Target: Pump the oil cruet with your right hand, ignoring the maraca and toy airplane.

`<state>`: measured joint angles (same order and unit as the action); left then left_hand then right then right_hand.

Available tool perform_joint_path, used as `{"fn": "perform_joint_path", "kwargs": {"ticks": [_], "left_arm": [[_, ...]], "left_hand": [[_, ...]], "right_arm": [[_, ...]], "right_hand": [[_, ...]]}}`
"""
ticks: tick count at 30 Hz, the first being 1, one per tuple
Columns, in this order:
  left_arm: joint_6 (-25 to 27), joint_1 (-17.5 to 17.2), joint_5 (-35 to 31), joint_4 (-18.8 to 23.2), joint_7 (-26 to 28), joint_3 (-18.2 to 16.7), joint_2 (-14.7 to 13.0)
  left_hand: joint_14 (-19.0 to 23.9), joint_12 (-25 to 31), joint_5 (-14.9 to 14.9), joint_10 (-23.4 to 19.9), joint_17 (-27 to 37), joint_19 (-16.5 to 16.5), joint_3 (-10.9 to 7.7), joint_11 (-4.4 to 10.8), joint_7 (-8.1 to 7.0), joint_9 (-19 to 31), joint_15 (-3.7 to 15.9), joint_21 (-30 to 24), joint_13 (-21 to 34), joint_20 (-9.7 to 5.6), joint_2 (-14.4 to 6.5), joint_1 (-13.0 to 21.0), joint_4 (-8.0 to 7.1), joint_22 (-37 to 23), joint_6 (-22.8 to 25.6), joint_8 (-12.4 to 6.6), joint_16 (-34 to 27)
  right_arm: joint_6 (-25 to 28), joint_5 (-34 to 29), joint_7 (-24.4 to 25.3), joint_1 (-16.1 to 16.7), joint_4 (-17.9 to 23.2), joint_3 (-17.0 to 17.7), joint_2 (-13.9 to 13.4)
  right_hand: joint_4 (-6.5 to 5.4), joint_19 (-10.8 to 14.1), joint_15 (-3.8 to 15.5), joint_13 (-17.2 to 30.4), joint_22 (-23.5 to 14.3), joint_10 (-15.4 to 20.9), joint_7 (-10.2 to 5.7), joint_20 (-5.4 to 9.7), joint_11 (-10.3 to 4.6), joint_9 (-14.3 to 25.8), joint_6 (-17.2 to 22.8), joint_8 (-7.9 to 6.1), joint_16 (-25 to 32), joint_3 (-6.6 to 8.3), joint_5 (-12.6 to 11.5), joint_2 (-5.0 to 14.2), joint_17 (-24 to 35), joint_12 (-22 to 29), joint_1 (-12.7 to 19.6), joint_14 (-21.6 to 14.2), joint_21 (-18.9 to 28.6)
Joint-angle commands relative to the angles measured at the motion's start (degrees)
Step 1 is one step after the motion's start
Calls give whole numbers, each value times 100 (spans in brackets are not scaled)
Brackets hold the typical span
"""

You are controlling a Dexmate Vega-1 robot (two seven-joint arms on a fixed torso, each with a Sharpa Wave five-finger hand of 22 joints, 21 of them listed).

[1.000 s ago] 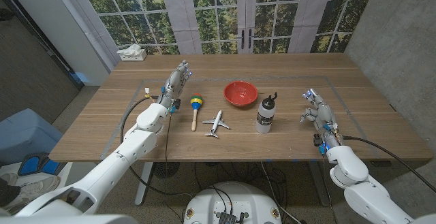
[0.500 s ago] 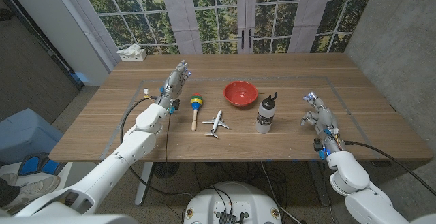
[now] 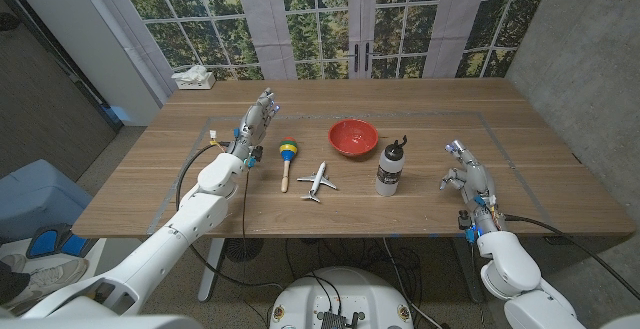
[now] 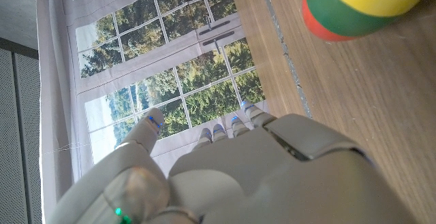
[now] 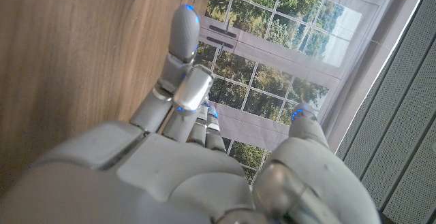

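Observation:
The oil cruet (image 3: pixel 390 167), a clear bottle with a black pump top and a dark label, stands upright near the table's middle, just in front of the red bowl. My right hand (image 3: pixel 466 172) is well to the cruet's right, near the table's front right; its fingers (image 5: pixel 182 40) are spread and hold nothing. A maraca (image 3: pixel 287 156) with a green, yellow and red head (image 4: pixel 354 6) lies left of a small white toy airplane (image 3: pixel 318 181). My left hand (image 3: pixel 256 124) is beside the maraca, fingers extended, holding nothing.
A red bowl (image 3: pixel 353 137) sits behind the cruet. At the far left corner of the table (image 3: pixel 560 184) lies a white tissue box (image 3: pixel 194 78). Windows and curtains stand behind the table.
My right hand has drifted slightly toward the table's front edge, and its fingers are as open as before. The left hand and the objects have not moved.

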<state>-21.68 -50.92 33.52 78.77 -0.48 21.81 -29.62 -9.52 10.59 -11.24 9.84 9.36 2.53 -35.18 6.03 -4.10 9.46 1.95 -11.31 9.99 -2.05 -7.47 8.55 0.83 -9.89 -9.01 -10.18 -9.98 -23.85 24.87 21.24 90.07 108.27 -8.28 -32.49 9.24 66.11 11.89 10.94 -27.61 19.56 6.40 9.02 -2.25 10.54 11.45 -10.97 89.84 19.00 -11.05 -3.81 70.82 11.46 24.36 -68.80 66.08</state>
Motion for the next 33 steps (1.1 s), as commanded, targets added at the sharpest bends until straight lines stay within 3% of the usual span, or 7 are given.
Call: {"fn": "perform_joint_path", "kwargs": {"ticks": [1, 7, 14, 25, 33], "left_arm": [[-145, 58, 49, -126, -155, -12, 31], [-198, 18, 73, -118, -173, -49, 7], [-238, -23, 101, -120, -215, -55, 7], [-186, -106, 54, 96, -146, -92, -105], [-151, -97, 85, 81, -205, -78, -114]], "left_hand": [[-465, 11, 19, 155, 13, -5, -18, 68, -37, 25, 577, -9, 13, -456, -193, 64, 43, -14, -27, -26, -5], [-467, 12, 21, 153, 13, -6, -13, 63, -33, 25, 576, -7, 13, -453, -194, 63, 55, -13, -32, -24, -3], [-464, 11, 24, 157, 13, -9, -4, 76, -43, 25, 580, -5, 13, -460, -192, 62, 72, -13, -34, -24, -4], [-461, 9, 26, 163, 13, -14, 7, 88, -47, 25, 588, -4, 13, -452, -190, 60, 93, -13, -36, -24, -4], [-459, 9, 27, 164, 13, -18, 14, 88, -52, 25, 588, -4, 13, -452, -192, 58, 106, -13, -34, -25, -4]], "right_arm": [[-87, -189, 102, 206, 156, 2, 143], [-72, -331, 213, 303, 257, -55, 243], [81, -324, 151, 397, 394, -50, 163], [115, -238, 24, 328, 294, -148, 157], [200, -121, -88, 324, 309, -218, 82]], "right_hand": [[-26, 5, 20, 6, -28, 84, 11, 19, 29, 10, 43, -17, -7, 43, -22, 58, 6, 19, 19, -74, 29], [-37, -45, 15, 6, 24, 12, 5, 13, -20, 9, 14, -1, -15, 55, -11, 64, 6, -15, 33, -77, 6], [-39, -82, 11, 5, 103, -31, 1, 2, -27, 8, -43, 22, -24, 59, -2, 50, 6, -31, 42, -56, -36], [-34, -124, 6, 4, 208, -112, -22, 4, -7, 11, -60, 20, -39, 45, 5, -15, 6, -56, 45, -3, -90], [-21, -159, 11, 5, 30, -139, -13, 18, -8, 15, -83, 19, -41, 56, -2, -50, 7, -55, 94, 36, 43]]}}
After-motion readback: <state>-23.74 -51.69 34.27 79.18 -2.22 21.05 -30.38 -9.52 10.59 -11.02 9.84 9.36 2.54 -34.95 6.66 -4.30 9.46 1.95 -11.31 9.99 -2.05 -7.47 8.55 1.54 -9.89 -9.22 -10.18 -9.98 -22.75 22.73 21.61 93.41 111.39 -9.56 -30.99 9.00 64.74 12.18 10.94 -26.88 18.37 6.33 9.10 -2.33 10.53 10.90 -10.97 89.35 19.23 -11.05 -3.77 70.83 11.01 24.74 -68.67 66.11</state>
